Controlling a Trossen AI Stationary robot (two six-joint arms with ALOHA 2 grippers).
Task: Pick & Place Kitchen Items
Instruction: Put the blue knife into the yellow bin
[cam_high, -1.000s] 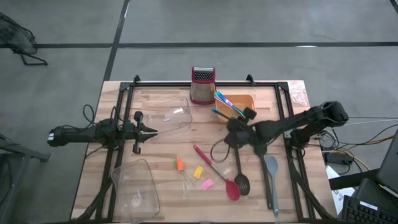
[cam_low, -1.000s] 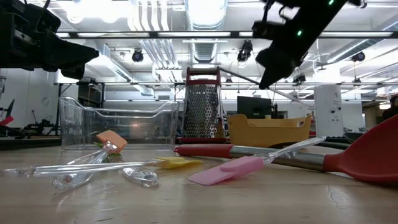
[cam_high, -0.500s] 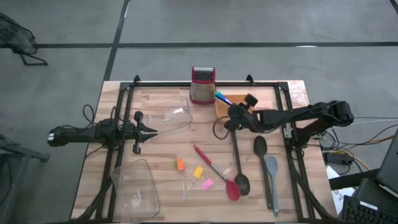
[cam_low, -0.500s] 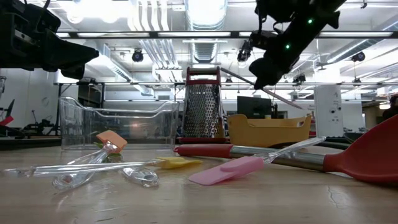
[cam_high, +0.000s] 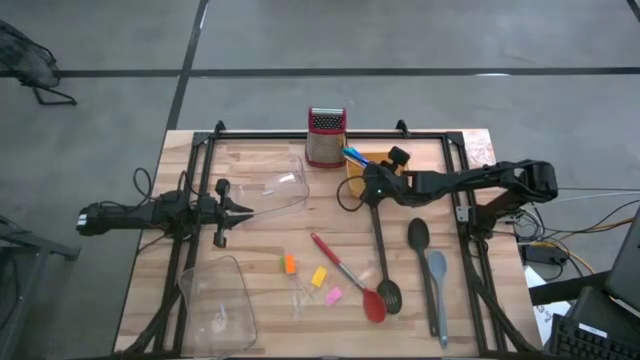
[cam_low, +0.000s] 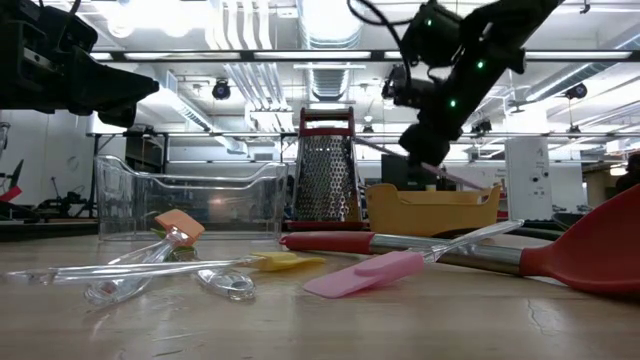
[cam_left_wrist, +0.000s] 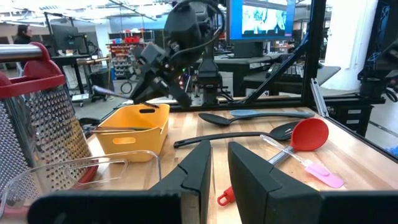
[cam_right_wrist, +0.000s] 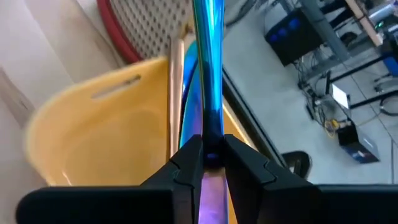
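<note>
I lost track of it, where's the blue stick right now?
The blue stick is clamped in the right gripper, held over the orange tray at the table's far edge, beside the grater.
</note>
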